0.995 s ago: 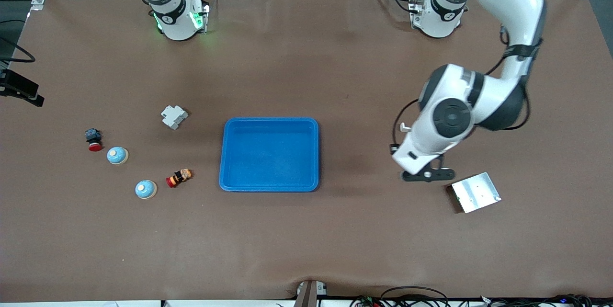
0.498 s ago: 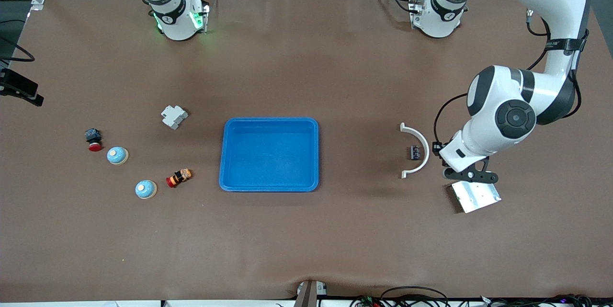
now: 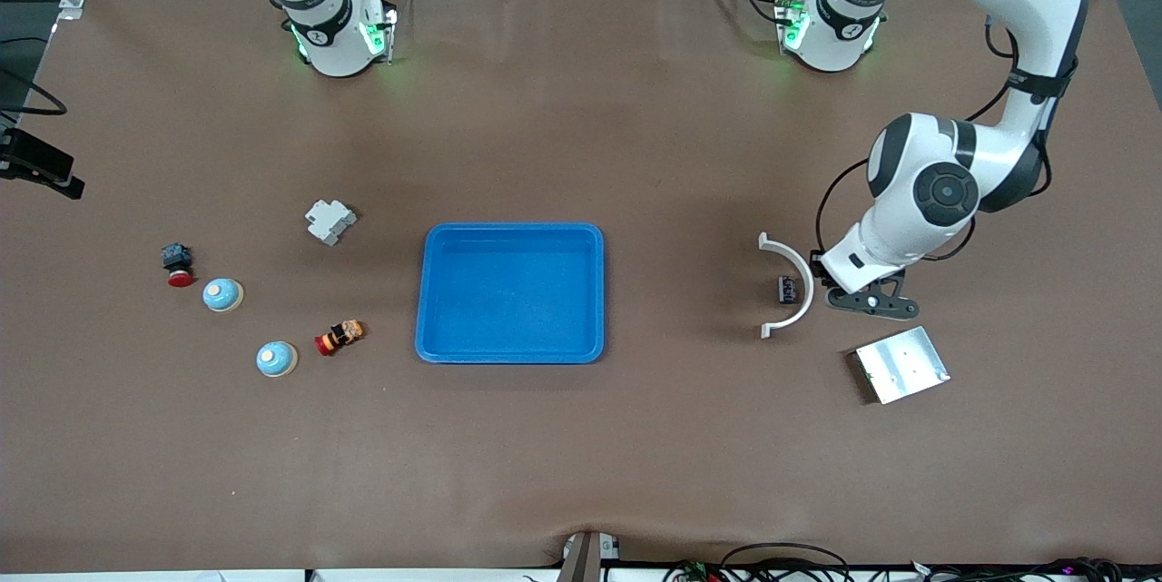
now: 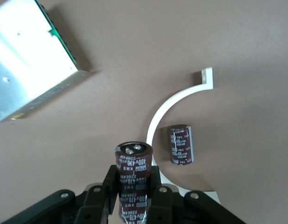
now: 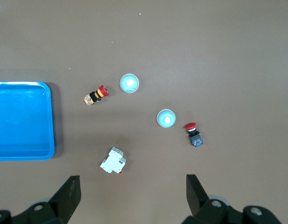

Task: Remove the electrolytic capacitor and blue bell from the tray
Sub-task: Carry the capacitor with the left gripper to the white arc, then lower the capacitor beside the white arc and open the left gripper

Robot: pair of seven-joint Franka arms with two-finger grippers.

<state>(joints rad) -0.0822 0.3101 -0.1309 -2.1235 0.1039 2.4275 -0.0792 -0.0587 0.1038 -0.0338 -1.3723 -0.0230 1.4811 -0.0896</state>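
My left gripper [image 4: 133, 205] clamps capacitor [image 4: 133, 161] over table beside white bracket [image 3: 792, 284]. Tray [image 3: 510, 348] empty, toward right arm's end from bracket. Right gripper [image 5: 133, 191] open, waiting. Risk: released capacitor rolls into bracket.

- Front view: a high camera faces the two arm bases and looks down on the whole brown table [image 3: 581, 473].
- Left wrist view: close above the white curved bracket [image 4: 168, 105], also visible in front view.
- Right wrist view: higher up, sharing the blue tray [image 5: 23, 119] with front view.
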